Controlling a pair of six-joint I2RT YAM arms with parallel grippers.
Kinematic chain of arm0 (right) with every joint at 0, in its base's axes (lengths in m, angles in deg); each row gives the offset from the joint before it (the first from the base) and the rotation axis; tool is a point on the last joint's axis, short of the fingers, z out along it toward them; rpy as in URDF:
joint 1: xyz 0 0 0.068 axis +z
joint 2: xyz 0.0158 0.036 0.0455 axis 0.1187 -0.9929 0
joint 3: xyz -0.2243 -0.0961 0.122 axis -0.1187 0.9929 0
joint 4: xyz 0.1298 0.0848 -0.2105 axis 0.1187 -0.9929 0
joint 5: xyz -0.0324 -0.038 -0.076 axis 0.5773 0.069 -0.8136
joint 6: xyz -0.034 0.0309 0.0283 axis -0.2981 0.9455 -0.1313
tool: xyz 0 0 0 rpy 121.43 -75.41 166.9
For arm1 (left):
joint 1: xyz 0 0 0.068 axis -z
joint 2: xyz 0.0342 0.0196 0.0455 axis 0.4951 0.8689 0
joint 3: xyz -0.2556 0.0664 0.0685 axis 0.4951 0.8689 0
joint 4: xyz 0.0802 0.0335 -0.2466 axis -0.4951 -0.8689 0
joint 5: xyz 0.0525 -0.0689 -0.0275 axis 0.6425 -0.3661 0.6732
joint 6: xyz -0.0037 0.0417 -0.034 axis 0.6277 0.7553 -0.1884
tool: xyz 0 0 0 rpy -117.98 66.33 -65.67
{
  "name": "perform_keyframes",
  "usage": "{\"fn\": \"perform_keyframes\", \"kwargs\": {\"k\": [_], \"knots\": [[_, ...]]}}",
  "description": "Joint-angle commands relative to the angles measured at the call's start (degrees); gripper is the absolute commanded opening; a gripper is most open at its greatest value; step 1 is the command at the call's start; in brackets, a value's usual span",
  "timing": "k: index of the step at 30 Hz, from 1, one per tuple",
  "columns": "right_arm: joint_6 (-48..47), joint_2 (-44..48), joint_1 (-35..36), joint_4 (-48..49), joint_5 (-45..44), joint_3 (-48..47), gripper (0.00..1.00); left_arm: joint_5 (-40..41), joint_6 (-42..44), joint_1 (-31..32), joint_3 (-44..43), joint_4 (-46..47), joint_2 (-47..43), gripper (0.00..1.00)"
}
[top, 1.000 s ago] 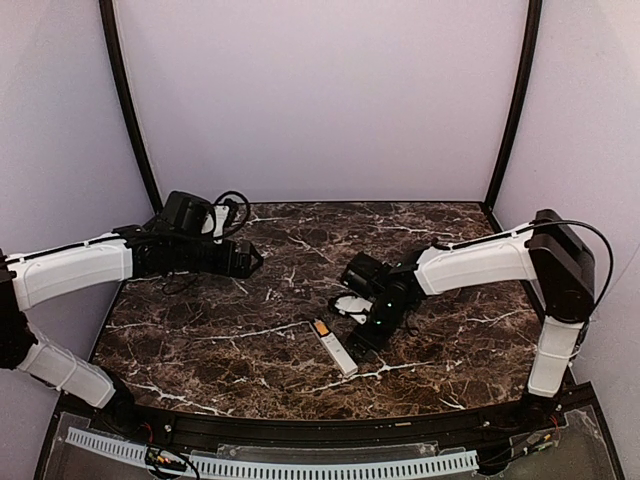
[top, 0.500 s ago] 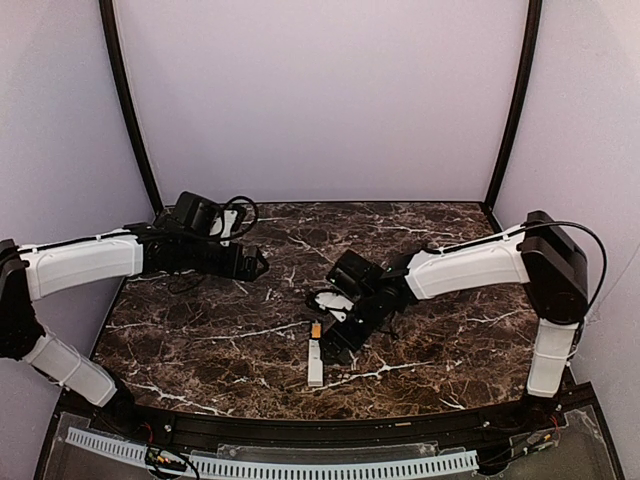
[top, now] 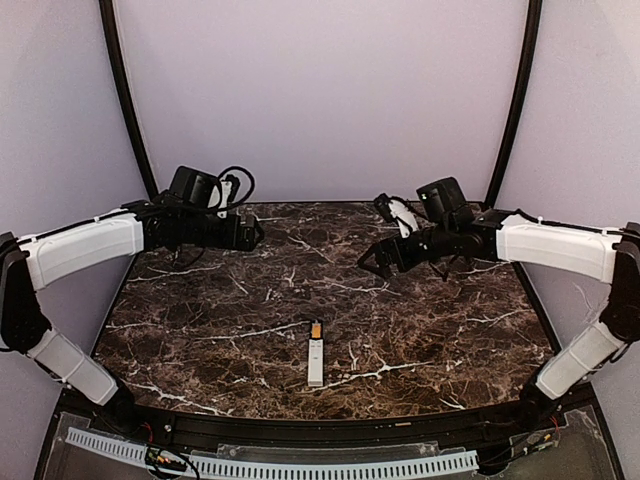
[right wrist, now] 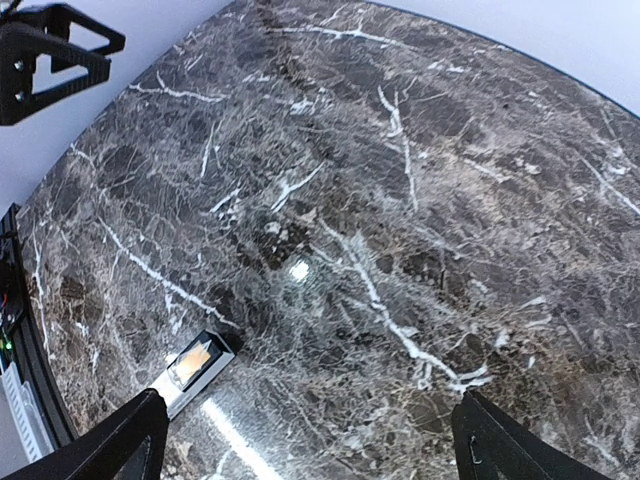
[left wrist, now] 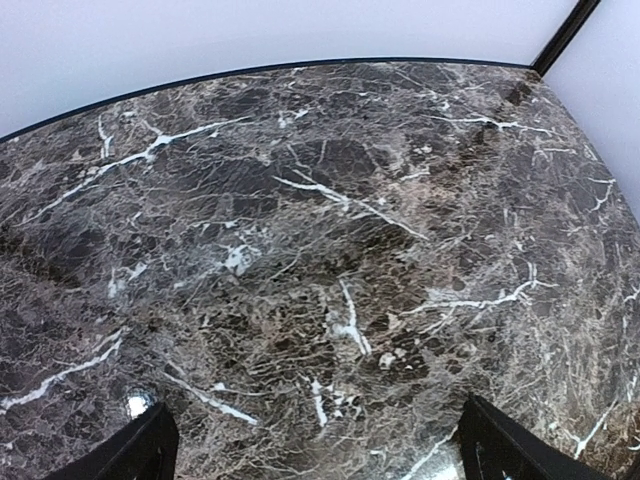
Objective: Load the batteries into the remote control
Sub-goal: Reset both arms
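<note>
Remote control [top: 316,357] lies far from left pincer [top: 256,233] and right pincer [top: 375,262], both spread, empty.

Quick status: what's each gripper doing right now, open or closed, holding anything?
Left gripper: open, holding nothing.
Right gripper: open, holding nothing; the remote control lies on the table, apart from it.

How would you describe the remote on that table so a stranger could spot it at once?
Look at the dark marble table; near the middle of its front edge lies the remote control. It is a slim white bar with a small orange patch at its far end, the only loose object visible on the stone.
</note>
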Motion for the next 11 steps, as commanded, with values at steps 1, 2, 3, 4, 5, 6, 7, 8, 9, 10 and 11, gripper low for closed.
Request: {"fn": "perform_keyframes", "kwargs": {"k": [1,2,3,4,5,6,7,8,9,10,11], "knots": [[-0.24,2.14,-4.19,7.03,2.18,5.31,0.99,3.04,1.17,-0.82,-0.04,-2.38,2.02,0.99],[0.09,2.78,-5.07,8.62,2.42,6.86,0.99,3.19,0.73,-0.82,0.43,-1.79,2.28,0.99],[0.64,3.39,-5.81,10.18,2.62,8.61,0.99,3.20,0.41,-0.81,1.70,-1.28,2.28,0.99],[1.10,4.16,-6.32,12.39,2.82,10.66,0.99,2.74,-0.25,-0.81,2.53,0.15,2.10,0.99],[1.68,4.91,-6.80,14.62,3.09,12.64,0.98,2.40,-0.53,-0.81,4.47,1.10,2.01,0.98],[2.25,5.30,-7.08,16.13,3.23,14.17,0.99,1.99,-1.10,-0.81,6.03,2.26,2.04,0.98],[2.92,5.63,-7.30,18.17,3.16,15.54,0.99,1.90,-1.34,-0.81,6.62,2.59,2.16,0.99],[3.51,5.78,-7.37,19.60,3.10,16.61,0.99,1.74,-1.55,-0.81,7.53,3.19,2.47,0.98],[3.89,5.96,-7.39,20.69,3.23,17.45,0.99,1.64,-1.57,-0.81,7.99,3.49,2.55,0.99],[4.16,5.91,-7.50,21.62,3.49,17.99,0.99,1.69,-1.58,-0.81,8.73,3.94,2.61,0.99],[4.31,5.87,-7.41,21.96,3.73,18.16,0.99,1.83,-1.59,-0.81,8.99,4.09,2.62,0.98]]}}
